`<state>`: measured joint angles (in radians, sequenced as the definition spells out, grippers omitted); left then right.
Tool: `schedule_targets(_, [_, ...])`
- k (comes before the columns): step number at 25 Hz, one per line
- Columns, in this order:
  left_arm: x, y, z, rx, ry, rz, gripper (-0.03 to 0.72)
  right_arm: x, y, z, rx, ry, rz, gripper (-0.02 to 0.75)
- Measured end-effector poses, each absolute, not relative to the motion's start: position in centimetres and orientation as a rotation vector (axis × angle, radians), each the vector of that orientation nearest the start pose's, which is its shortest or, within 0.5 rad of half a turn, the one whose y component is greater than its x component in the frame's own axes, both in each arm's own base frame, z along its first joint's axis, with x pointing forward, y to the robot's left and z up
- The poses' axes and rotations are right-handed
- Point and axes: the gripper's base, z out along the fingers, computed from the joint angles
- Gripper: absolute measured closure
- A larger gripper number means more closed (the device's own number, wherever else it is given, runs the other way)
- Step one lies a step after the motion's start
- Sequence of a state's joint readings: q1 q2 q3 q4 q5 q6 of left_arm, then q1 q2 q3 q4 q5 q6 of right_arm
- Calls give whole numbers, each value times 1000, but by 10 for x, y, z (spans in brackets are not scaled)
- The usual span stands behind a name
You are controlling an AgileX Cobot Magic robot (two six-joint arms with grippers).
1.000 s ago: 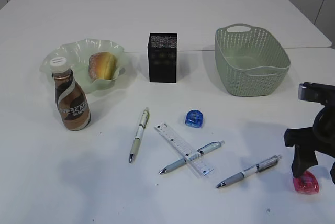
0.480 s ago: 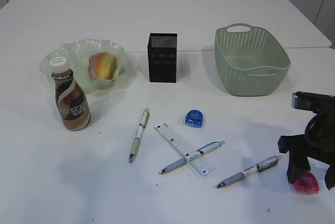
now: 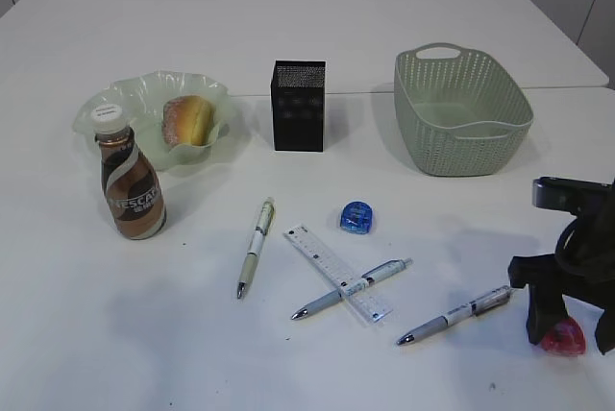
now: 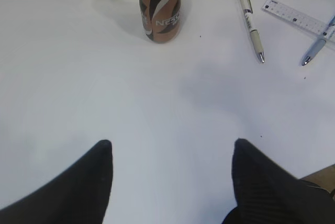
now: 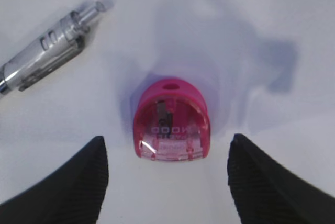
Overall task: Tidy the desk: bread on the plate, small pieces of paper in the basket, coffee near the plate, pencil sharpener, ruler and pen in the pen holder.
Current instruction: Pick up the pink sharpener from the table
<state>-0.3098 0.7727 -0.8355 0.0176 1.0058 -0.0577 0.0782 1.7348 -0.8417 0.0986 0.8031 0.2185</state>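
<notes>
Right gripper [image 5: 167, 169] spread wide, straddling pink pencil sharpener [image 5: 171, 120], gripping nothing. Left gripper [image 4: 170, 177] likewise agape, empty. Risk: small slick sharpener squirting aside on closing, nudging nearby pen [image 5: 49, 46].

A plain white desk [image 3: 307, 27] is seen. The bread [image 3: 187, 120] is golden-brown, the plate [image 3: 144, 94] pale translucent green, the basket [image 3: 461, 108] sage-green with woven-look perforations. The coffee [image 3: 130, 185] is brown with pale swirls and a white cap. The pen holder [image 3: 299, 106] is black mesh. One pencil sharpener [image 3: 356, 216] is blue, another [image 5: 171, 122] translucent pink. The ruler [image 3: 336, 273] is clear-white with fine marks.
</notes>
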Motion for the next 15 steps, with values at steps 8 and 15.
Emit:
schedule_targets(8, [123, -38, 338, 311, 2411, -141, 187, 270, 27, 138, 317, 3159, 89, 186])
schedule_targets(15, [123, -38, 338, 311, 2411, -141, 187, 271, 26, 138, 309, 3153, 83, 186])
